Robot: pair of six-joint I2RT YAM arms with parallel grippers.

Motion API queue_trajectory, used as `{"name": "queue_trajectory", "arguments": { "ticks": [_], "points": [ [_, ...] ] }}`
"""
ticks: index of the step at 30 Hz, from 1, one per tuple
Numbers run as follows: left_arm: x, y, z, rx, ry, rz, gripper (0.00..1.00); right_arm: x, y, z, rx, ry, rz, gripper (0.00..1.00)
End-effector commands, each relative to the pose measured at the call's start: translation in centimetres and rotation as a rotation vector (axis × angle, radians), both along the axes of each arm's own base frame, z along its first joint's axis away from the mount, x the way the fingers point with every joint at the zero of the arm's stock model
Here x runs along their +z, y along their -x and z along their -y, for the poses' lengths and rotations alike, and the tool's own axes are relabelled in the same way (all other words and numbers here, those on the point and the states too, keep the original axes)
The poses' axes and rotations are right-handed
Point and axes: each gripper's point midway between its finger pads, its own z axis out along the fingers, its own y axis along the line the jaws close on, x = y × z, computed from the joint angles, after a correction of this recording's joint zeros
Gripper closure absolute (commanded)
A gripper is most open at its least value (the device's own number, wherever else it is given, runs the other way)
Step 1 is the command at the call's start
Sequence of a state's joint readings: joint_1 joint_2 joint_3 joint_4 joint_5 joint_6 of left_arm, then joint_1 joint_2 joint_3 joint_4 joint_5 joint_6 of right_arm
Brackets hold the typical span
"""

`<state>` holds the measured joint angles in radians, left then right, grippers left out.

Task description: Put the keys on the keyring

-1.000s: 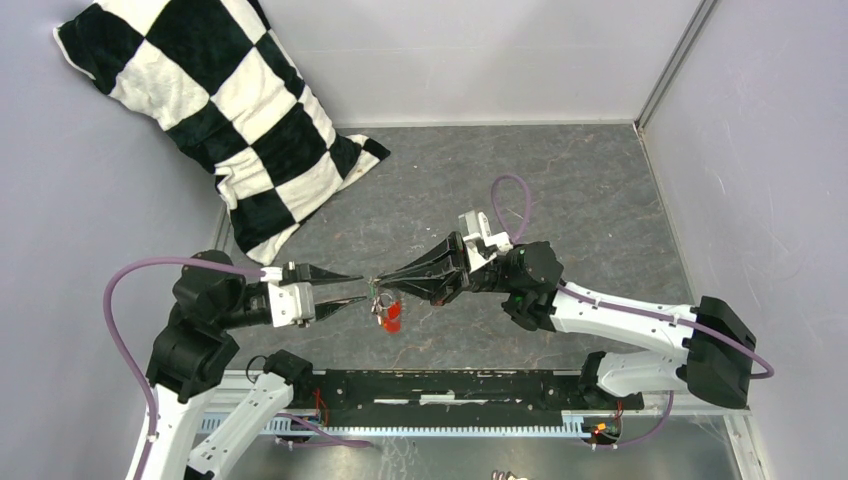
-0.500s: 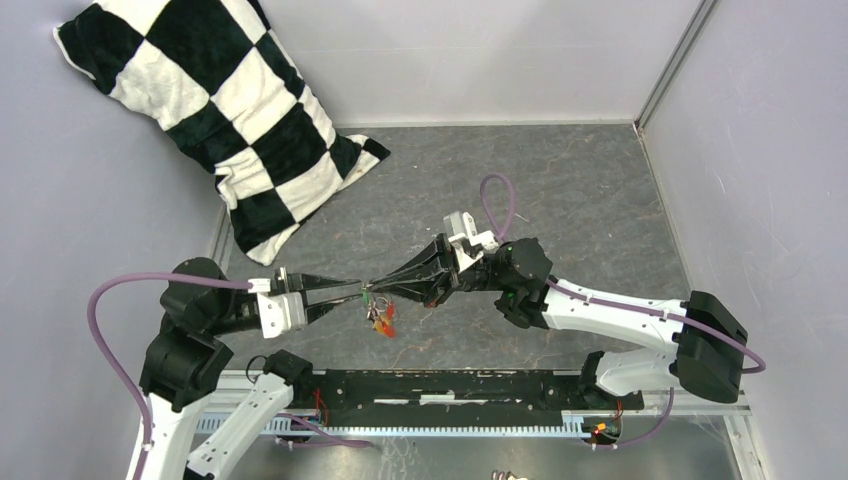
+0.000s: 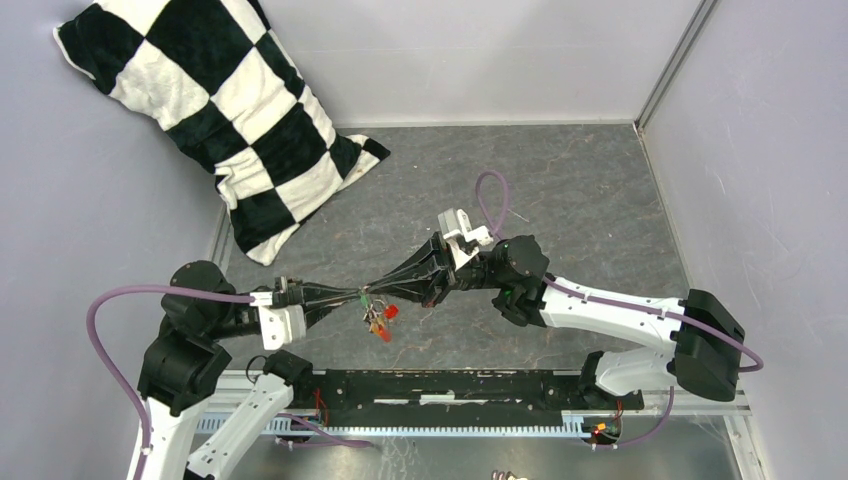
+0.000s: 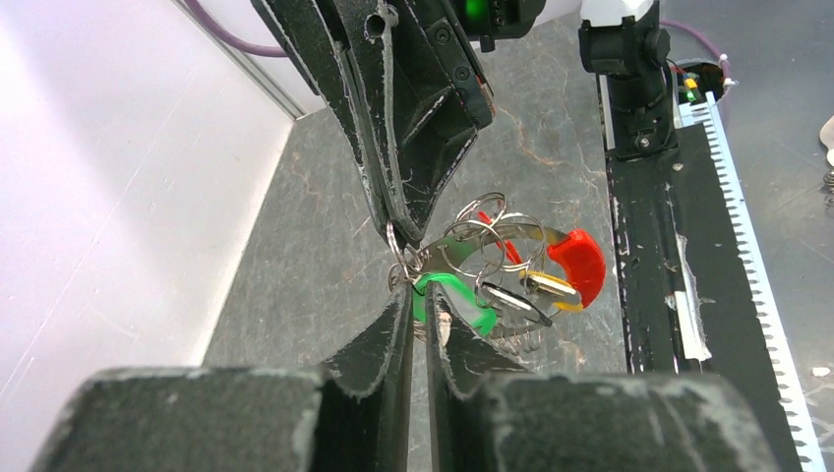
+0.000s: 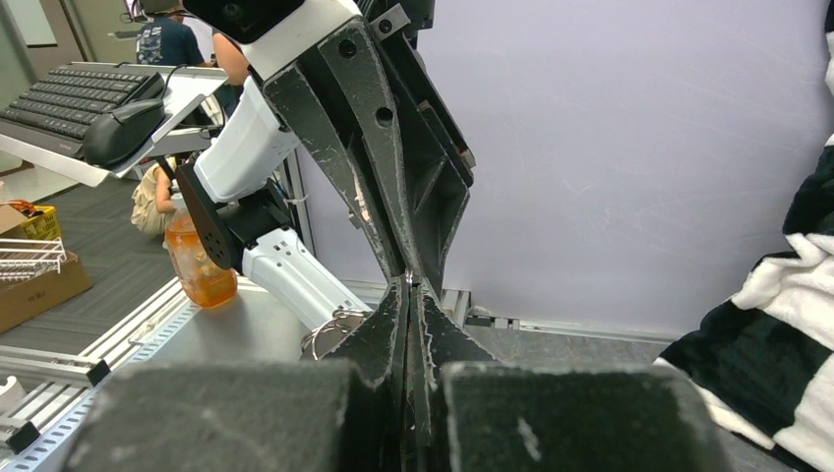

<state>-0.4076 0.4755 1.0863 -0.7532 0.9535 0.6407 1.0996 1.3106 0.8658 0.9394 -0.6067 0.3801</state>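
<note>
The keys hang in one bunch (image 3: 378, 316) in the air between my two grippers. In the left wrist view, the green key (image 4: 462, 294), the red head (image 4: 580, 261) and the yellow key (image 4: 551, 289) dangle from linked silver rings of the keyring (image 4: 482, 236). My left gripper (image 4: 417, 295) is shut by the green key's head. My right gripper (image 4: 397, 239) comes in from the right, shut on a thin ring of the keyring. From above, the left gripper (image 3: 352, 296) and right gripper (image 3: 372, 293) meet tip to tip. The right wrist view shows its jaws (image 5: 409, 285) pinched on wire.
A black-and-white checkered pillow (image 3: 230, 110) leans in the back left corner. Grey walls close in the stone-patterned table (image 3: 560, 190). A black rail (image 3: 450, 385) runs along the near edge, under the bunch.
My left gripper was open one second ago and has shut on the bunch. Both arms have shifted left and nearer, and the keys swung with them.
</note>
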Motion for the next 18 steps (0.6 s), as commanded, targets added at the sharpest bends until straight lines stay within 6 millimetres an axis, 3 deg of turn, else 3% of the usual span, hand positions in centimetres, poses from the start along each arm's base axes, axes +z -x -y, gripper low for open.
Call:
{"name": "queue_trajectory", "arguments": {
  "ticks": [1,8,18],
  "points": [
    [0.2,0.5,0.1,-0.033,-0.003,0.051,0.87,2.8,0.6,0.2,0.022,-0.065,0.022,1.00],
    [-0.2,0.4,-0.1,-0.018,-0.009,0.071,0.98,3.4,0.8,0.5,0.038,-0.096,-0.001,1.00],
    [-1.1,1.0,0.0,-0.050,-0.023,0.068,0.98,4.1,0.6,0.7,0.018,-0.156,-0.058,1.00]
  ]
}}
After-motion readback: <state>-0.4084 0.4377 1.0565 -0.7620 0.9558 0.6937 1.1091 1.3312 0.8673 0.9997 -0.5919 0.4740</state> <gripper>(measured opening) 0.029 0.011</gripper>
